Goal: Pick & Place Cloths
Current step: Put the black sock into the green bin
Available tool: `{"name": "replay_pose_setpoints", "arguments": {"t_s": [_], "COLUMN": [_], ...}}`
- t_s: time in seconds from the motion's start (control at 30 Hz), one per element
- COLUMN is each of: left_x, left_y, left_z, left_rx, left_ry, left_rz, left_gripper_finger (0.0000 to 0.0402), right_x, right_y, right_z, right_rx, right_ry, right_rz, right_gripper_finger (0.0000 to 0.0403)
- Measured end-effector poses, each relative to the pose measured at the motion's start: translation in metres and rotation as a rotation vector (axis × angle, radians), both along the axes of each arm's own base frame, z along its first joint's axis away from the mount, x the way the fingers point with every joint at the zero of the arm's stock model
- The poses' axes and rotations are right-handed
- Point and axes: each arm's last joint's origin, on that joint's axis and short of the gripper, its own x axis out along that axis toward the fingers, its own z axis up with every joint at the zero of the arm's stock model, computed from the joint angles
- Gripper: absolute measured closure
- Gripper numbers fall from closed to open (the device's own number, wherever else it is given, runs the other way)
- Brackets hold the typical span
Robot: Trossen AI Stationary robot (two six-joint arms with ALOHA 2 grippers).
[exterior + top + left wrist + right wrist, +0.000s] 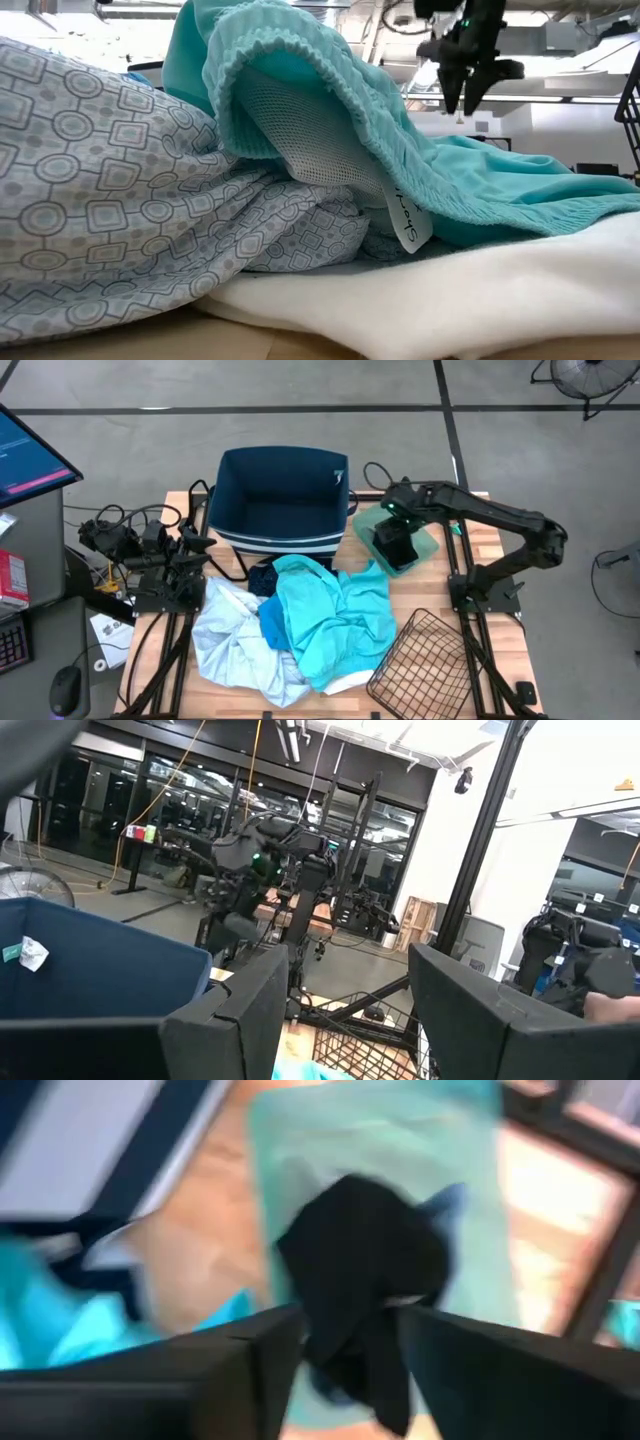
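A heap of cloths lies at the table's near middle: a turquoise garment (335, 610) (480, 180) on top, a pale blue-white patterned one (230, 640) (100, 200) to its left, a navy dotted one (264, 576) by the bin, and a white one (500, 290) underneath. A black cloth (398, 556) (360, 1250) rests in a pale green tray (428, 540) (400, 1140) at the far right. My right gripper (388, 536) (462, 100) (350, 1320) hangs open above the black cloth, fingers pointing down. My left gripper (345, 1010) waits open at the left edge.
The navy fabric bin (283, 500) (90, 960) stands open at the far middle. A black wire basket (420, 658) (350, 1040) lies tipped at the near right corner. Cables (130, 525) and the arm mounts crowd the left side.
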Motion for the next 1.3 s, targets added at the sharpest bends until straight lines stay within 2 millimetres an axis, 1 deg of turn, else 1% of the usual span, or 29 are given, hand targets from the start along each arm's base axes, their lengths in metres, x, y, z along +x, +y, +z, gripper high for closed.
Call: {"name": "replay_pose_setpoints", "arguments": {"t_s": [0.03, 0.1, 0.13, 0.17, 0.23, 0.3, 0.37, 0.5, 0.6, 0.7, 0.8, 0.87, 0.97, 1.07, 1.3], "left_x": [0.000, 0.000, 0.000, 0.000, 0.000, 0.000, 0.000, 0.000, 0.000, 0.000, 0.000, 0.000, 0.000, 0.000, 0.000], "left_y": [0.000, 0.000, 0.000, 0.000, 0.000, 0.000, 0.000, 0.000, 0.000, 0.000, 0.000, 0.000, 0.000, 0.000, 0.000], "left_z": [0.000, 0.000, 0.000, 0.000, 0.000, 0.000, 0.000, 0.000, 0.000, 0.000, 0.000, 0.000, 0.000, 0.000, 0.000], "left_rx": [0.000, 0.000, -0.001, -0.003, -0.005, -0.005, -0.006, -0.007, -0.008, -0.008, -0.008, -0.009, -0.010, -0.010, -0.011], "left_ry": [0.000, 0.000, 0.000, 0.000, 0.000, 0.000, 0.000, 0.000, 0.000, 0.000, -0.001, 0.000, 0.000, 0.001, 0.000], "left_rz": [0.000, 0.000, 0.000, 0.000, -0.001, -0.001, -0.001, -0.002, -0.002, -0.002, -0.001, 0.002, 0.006, 0.006, 0.006], "left_gripper_finger": [0.0211, 0.0211, 0.0211, 0.0211, 0.0211, 0.0211, 0.0211, 0.0211, 0.0211, 0.0211, 0.0211, 0.0211, 0.0211, 0.0211, 0.0211], "right_x": [-0.001, -0.001, 0.000, 0.002, 0.004, 0.003, 0.001, -0.012, -0.022, -0.030, -0.036, -0.035, -0.038, -0.034, -0.028], "right_y": [0.003, 0.008, 0.009, 0.011, 0.011, 0.011, 0.009, 0.003, -0.002, -0.008, -0.011, -0.014, -0.018, -0.021, -0.024], "right_z": [0.002, 0.004, 0.004, 0.003, -0.004, -0.018, -0.035, -0.073, -0.095, -0.111, -0.121, -0.125, -0.131, -0.139, -0.159], "right_rx": [0.012, 0.011, 0.002, -0.004, -0.005, 0.017, 0.034, 0.097, 0.127, 0.148, 0.162, 0.160, 0.155, 0.160, 0.196], "right_ry": [-0.011, -0.027, -0.033, -0.044, -0.062, -0.088, -0.111, -0.066, -0.028, 0.011, 0.036, 0.033, 0.081, 0.106, 0.195], "right_rz": [0.012, 0.055, 0.084, 0.098, 0.104, 0.107, 0.106, 0.068, 0.012, -0.063, -0.095, -0.126, -0.203, -0.240, -0.246], "right_gripper_finger": [0.0284, 0.0356, 0.0379, 0.0386, 0.0390, 0.0399, 0.0399, 0.0401, 0.0402, 0.0402, 0.0402, 0.0402, 0.0402, 0.0403, 0.0403]}}
